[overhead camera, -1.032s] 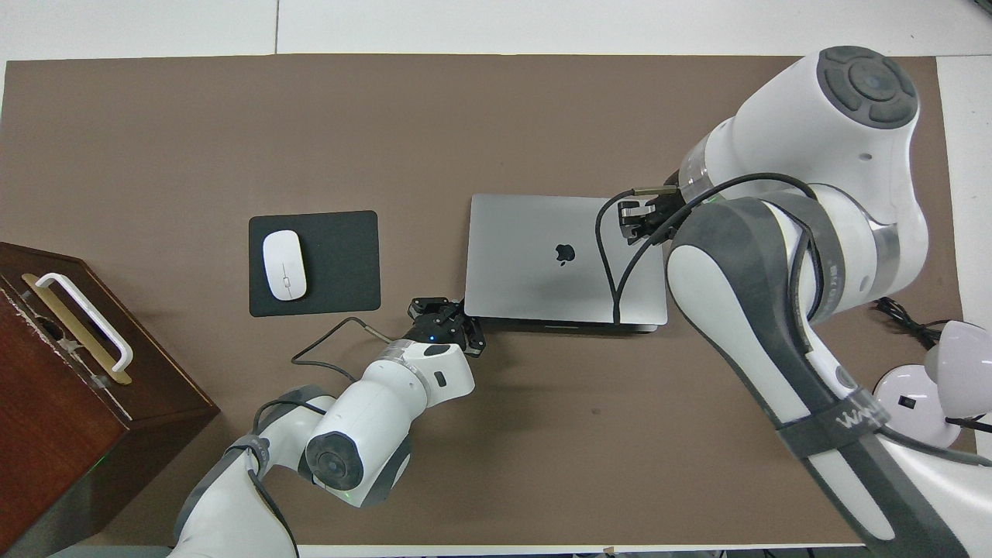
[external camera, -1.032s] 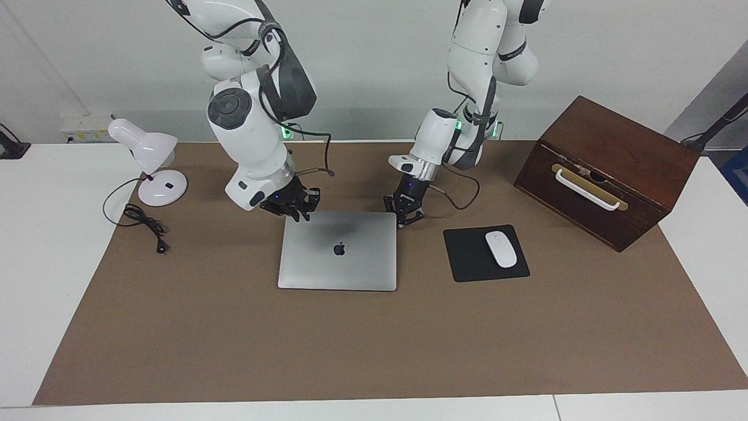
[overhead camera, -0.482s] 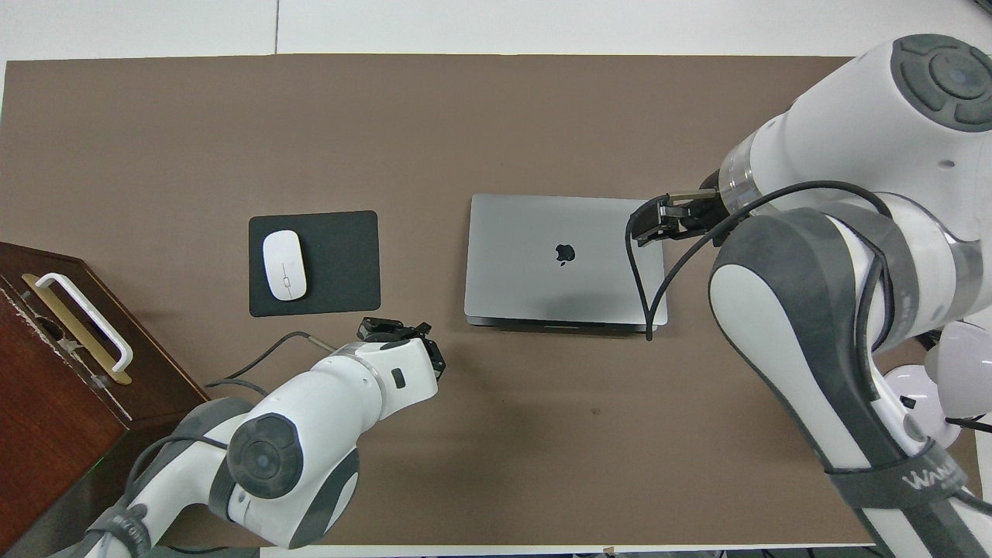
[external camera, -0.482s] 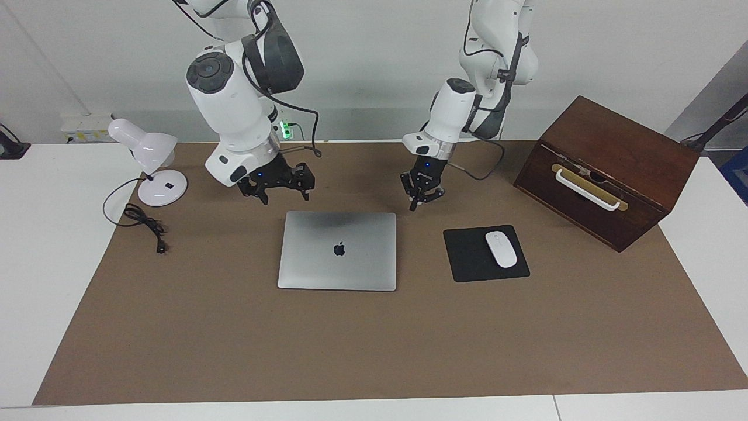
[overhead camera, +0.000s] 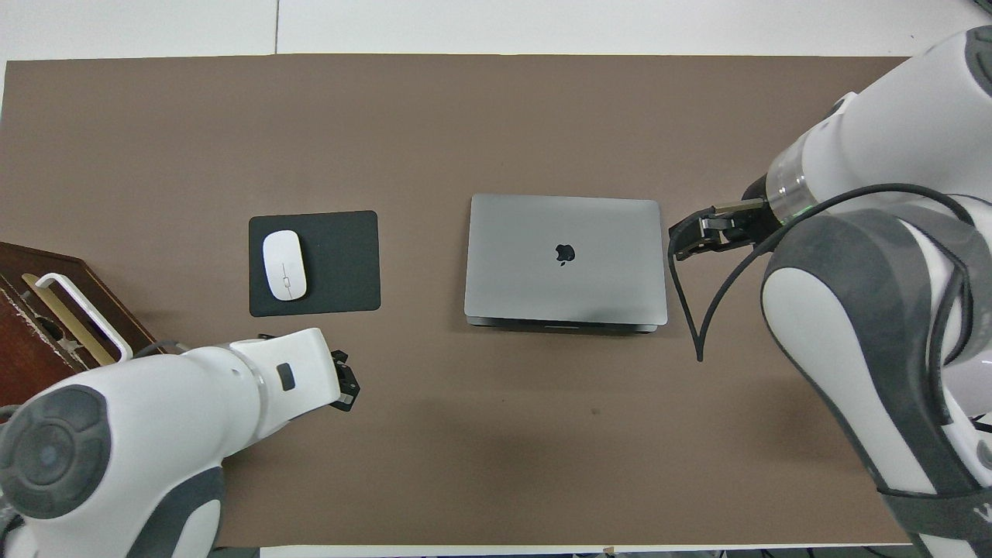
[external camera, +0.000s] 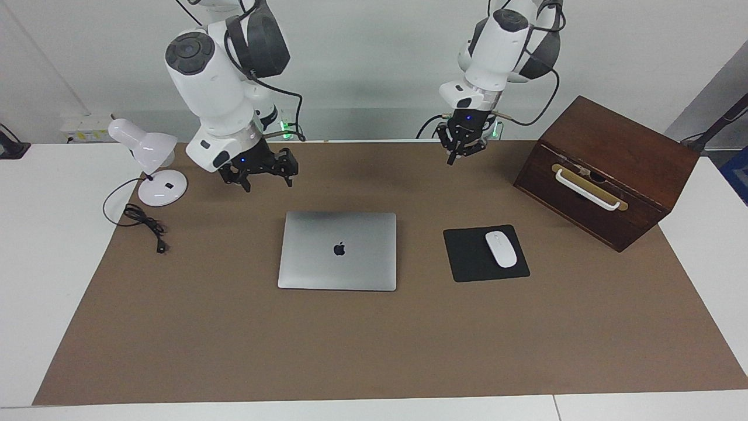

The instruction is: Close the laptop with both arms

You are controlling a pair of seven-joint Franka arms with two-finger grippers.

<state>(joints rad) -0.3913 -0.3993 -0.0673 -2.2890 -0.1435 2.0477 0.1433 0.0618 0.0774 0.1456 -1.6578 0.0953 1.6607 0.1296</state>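
- Since a second ago, the left arm has lifted off the laptop's robot-side corner and both arms have drawn back toward their bases; the laptop has not shifted.
- The thin silver-grey metal laptop (external camera: 338,250) lies shut and flat on the brown table mat (external camera: 374,351), dark apple logo up, midway along the table.
- The right arm's black gripper (external camera: 260,169) hangs in the air over bare mat, toward the right arm's end of the laptop, its fingers spread apart and holding nothing.
- The left arm's black gripper (external camera: 461,140) hangs over the mat's edge by the robots; I cannot tell how its jaws stand.
- A white mouse (external camera: 501,249) sits on a black mouse pad (external camera: 467,257) beside the laptop, toward the left arm's end.
- A dark wooden box (external camera: 608,169) and a white desk lamp (external camera: 149,166) stand at either end.
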